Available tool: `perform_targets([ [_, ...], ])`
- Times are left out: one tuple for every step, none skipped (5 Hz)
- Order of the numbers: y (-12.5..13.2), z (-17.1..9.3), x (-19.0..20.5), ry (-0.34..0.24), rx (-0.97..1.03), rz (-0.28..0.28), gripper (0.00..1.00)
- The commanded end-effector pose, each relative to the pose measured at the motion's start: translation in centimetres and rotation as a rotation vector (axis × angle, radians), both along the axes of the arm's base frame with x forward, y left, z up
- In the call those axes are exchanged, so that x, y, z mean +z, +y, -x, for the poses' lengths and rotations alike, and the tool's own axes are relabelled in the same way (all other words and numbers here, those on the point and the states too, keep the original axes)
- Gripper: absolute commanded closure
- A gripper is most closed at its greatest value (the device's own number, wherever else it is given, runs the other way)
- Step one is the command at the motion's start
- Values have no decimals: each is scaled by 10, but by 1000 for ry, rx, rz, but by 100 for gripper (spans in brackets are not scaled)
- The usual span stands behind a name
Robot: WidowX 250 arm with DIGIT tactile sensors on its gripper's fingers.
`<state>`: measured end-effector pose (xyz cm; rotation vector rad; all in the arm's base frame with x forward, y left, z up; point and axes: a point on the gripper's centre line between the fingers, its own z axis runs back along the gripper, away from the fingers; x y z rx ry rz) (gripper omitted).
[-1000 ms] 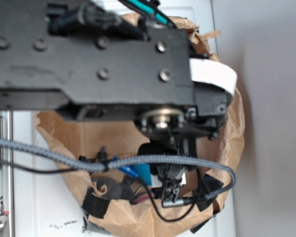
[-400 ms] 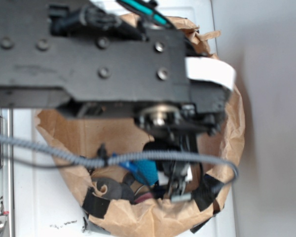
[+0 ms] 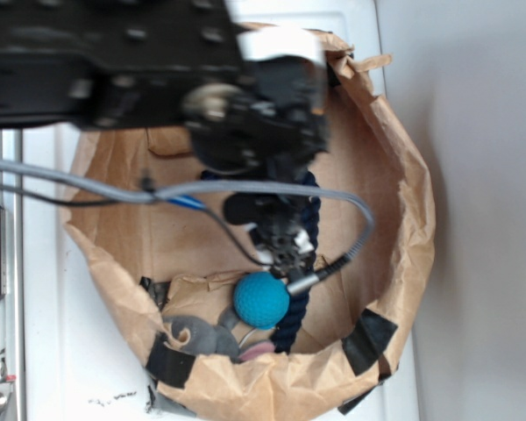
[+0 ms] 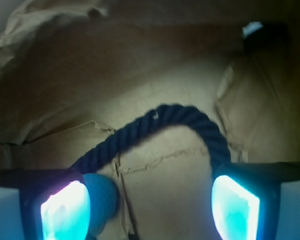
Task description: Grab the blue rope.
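The wide-open, empty end effector [image 4: 150,205] hid both ends of the twisted blue rope [image 4: 160,120]; crumpled brown paper [image 4: 170,185] lay beneath.

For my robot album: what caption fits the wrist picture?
Open gripper looks down at the curved blue rope on brown paper.

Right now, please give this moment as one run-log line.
end effector: open, above bag floor | blue rope: arched between fingers, ungrasped | teal ball: beside rope
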<state>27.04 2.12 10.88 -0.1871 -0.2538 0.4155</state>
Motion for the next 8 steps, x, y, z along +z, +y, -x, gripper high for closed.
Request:
perform_targets([
  [-14,-35,-22,62,79,-21,0],
  [-27,-45,-34,55,76,-38,0],
  [-41,-33,-43,29,38,-41,0],
  [-54,-30,-59,17,45,-76,0],
  [-58,-34,-80,20,67,-137,0],
  [-56,-41,-95,43,185,-163,0],
  [-61,-51,-97,50,201,-162,0],
  [-64,-66,-94,90,260,-156,0],
])
